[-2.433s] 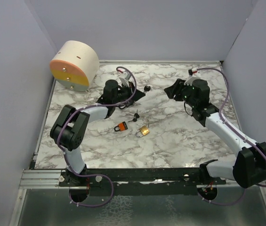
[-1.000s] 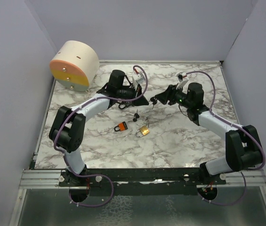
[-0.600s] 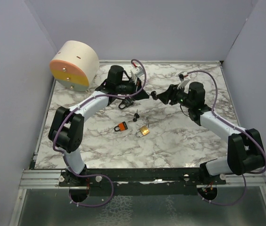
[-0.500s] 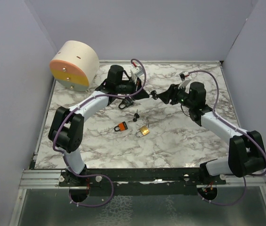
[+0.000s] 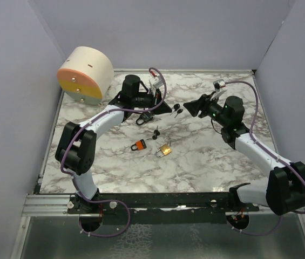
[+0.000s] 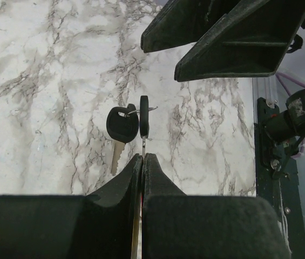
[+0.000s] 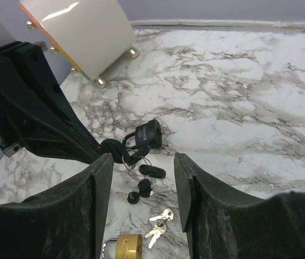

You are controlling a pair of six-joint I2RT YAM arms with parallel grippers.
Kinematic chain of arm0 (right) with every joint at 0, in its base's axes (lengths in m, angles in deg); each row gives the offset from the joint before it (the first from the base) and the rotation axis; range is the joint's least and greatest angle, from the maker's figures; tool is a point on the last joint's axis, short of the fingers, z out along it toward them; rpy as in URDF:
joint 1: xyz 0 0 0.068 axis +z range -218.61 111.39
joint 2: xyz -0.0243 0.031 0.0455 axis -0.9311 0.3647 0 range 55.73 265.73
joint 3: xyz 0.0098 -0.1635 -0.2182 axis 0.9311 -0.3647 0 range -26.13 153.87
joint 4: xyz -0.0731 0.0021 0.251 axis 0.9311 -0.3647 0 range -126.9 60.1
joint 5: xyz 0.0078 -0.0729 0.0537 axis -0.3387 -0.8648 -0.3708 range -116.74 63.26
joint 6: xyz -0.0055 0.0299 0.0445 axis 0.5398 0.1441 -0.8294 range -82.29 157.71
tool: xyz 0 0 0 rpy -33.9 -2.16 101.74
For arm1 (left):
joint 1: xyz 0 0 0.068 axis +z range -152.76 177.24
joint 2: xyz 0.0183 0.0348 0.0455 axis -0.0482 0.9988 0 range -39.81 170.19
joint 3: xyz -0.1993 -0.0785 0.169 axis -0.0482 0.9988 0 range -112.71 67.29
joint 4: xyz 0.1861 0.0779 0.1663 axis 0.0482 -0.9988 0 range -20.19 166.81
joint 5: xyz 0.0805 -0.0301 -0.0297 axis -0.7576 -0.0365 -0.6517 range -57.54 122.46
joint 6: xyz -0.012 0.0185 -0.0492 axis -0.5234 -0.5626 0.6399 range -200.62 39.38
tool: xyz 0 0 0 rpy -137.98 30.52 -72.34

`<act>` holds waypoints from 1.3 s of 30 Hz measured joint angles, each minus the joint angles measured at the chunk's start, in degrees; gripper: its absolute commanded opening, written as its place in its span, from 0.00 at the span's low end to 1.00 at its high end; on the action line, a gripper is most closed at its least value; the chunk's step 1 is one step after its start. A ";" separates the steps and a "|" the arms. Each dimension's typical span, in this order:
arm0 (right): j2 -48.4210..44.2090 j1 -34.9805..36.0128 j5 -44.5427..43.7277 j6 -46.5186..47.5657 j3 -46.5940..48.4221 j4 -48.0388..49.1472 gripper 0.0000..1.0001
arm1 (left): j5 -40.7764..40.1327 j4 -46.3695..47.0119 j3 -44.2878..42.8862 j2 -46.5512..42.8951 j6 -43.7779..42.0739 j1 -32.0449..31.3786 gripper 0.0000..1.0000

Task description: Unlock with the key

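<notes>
My left gripper [image 5: 167, 108] is shut on the blade of a black-headed key [image 5: 176, 109], held above the marble table. In the left wrist view the jaws [image 6: 142, 156] pinch the blade, and the key's head [image 6: 144, 116] and a second black-headed key [image 6: 122, 125] on the same ring stick out beyond them. My right gripper [image 5: 191, 106] is open just right of the keys, not touching them. Its fingers [image 7: 140, 162] frame the key heads [image 7: 113, 149]. A black padlock [image 5: 142, 119] [image 7: 149, 133] lies on the table under the left arm.
An orange padlock [image 5: 138, 144] and a brass padlock [image 5: 165, 149] [image 7: 122, 245] lie mid-table, with small black keys [image 5: 155, 132] [image 7: 141, 189] and silver keys [image 7: 160, 222] between them. A cream drum [image 5: 85, 74] with an orange and yellow face stands at the back left.
My right gripper has drawn back to the right, away from the keys it was reaching around. The left gripper rose slightly and still holds the key.
</notes>
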 measured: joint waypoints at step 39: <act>9.01 -0.33 17.29 -8.55 -2.95 22.75 0.26 | 9.16 9.46 1.60 0.92 8.76 -0.09 0.00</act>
